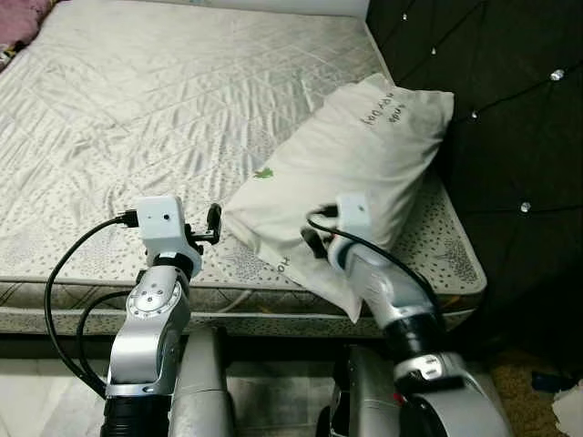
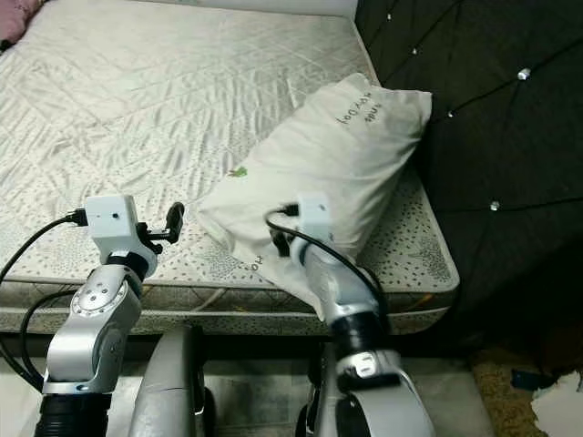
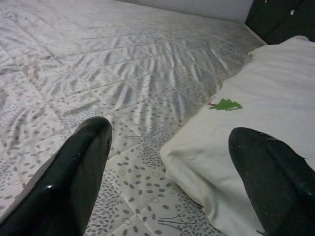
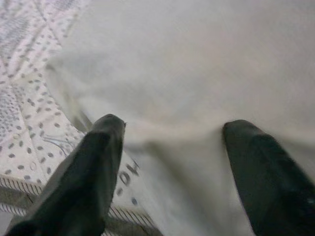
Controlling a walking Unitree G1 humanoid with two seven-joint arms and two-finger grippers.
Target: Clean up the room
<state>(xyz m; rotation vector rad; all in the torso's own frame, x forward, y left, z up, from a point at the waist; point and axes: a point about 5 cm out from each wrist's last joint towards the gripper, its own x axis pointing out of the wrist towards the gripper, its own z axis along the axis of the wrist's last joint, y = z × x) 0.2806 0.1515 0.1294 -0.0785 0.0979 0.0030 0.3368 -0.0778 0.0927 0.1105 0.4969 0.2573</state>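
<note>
- Head views: the pillow [image 1: 351, 168] lies diagonally on the mattress [image 1: 137, 118], its near corner overhanging the front edge; right gripper [image 1: 314, 244] sits at that corner, nearer than the left gripper [image 1: 214, 223].
- Left wrist view: fingers [image 3: 74, 182] spread; pillow just beside, bare mattress ahead.
- Right wrist view: fingers [image 4: 93, 167] spread, straddling the pillow's edge.

You have a bed [image 1: 182, 100] before you, its bare quilted mattress pale grey with a speckled leaf print. A white pillow [image 1: 351, 155] lies on it at the near right corner, set diagonally, its lower end hanging over the near edge. At the far left corner a bit of pink fabric [image 1: 23, 23] rests on the mattress.
</note>
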